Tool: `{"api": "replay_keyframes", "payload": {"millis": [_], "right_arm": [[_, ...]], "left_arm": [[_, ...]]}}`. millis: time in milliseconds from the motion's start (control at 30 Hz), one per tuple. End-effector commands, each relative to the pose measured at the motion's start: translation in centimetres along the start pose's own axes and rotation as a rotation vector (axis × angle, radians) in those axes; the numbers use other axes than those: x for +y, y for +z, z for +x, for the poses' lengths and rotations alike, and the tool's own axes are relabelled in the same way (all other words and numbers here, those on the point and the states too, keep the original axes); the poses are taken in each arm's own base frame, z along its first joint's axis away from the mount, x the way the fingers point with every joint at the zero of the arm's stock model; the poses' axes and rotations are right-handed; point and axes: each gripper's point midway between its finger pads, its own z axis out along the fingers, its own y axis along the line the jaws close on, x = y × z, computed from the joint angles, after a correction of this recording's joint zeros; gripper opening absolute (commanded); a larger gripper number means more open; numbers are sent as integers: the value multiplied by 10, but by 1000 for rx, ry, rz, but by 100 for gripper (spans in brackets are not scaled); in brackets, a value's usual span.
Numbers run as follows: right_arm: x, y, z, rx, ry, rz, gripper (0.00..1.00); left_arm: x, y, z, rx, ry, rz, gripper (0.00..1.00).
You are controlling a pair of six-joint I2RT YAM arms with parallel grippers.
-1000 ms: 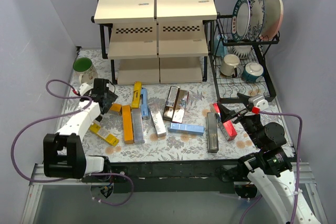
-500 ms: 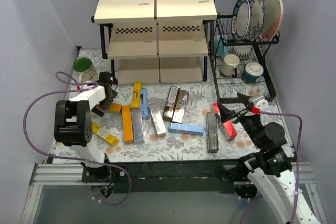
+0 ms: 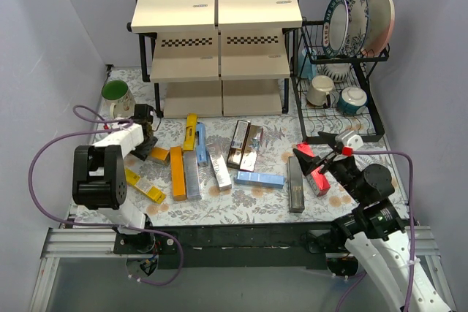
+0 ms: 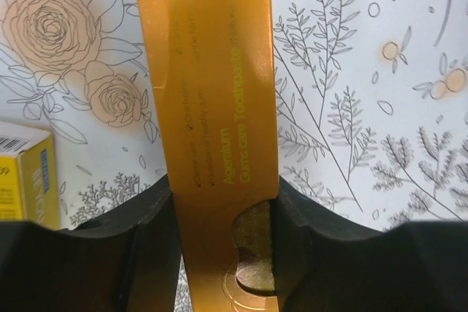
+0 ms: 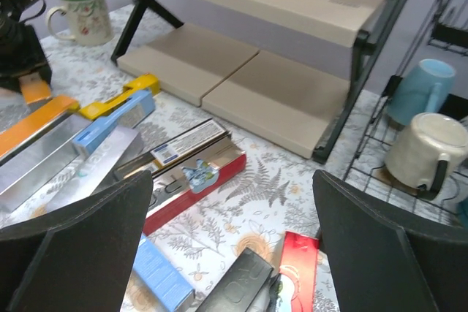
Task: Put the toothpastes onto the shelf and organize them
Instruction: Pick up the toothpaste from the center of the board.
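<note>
From the left side, the left claw (image 3: pixel 145 137) is down on the worktop (image 3: pixel 263 206), closed around the end of an orange carton (image 3: pixel 159 153). The wrist view shows it plainly: the left claw (image 4: pixel 225 199) has a black finger pressed against each long side of the orange carton (image 4: pixel 212 107), which lies flat on the flowered cloth. The corner of a yellow carton (image 4: pixel 25 173) shows near it on the left, not touching.

The right claw (image 3: pixel 320 153) hangs wide open and holds nothing. It sits well above a red carton (image 3: pixel 316 175), with a dark grey carton (image 3: pixel 295 184) just beside that. Its own camera looks out between the spread fingers (image 5: pixel 80 246) toward the shelf (image 5: pixel 241 93).

The other toothpaste cartons (image 3: pixel 191 177) lie scattered across the worktop in front of the shelf (image 3: pixel 219 5), most of them roughly lengthwise toward it. A green-lined mug (image 3: pixel 115 94) stands near the shelf's left leg. A black wire dish rack (image 3: pixel 340 118) with plates and cups stands to its right.
</note>
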Motion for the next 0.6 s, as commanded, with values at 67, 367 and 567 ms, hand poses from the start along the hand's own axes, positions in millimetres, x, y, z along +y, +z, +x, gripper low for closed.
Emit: {"api": "replay_keyframes", "payload": {"millis": [67, 367, 567], "right_arm": [[34, 6, -19, 26, 52, -195, 99], [95, 34, -10, 197, 280, -578, 99], [136, 75, -1, 261, 288, -518, 99]], "left_arm": [[-12, -52, -37, -89, -27, 175, 37], [-44, -155, -49, -94, -24, 682, 36], [-54, -219, -22, 26, -28, 1031, 37]]}}
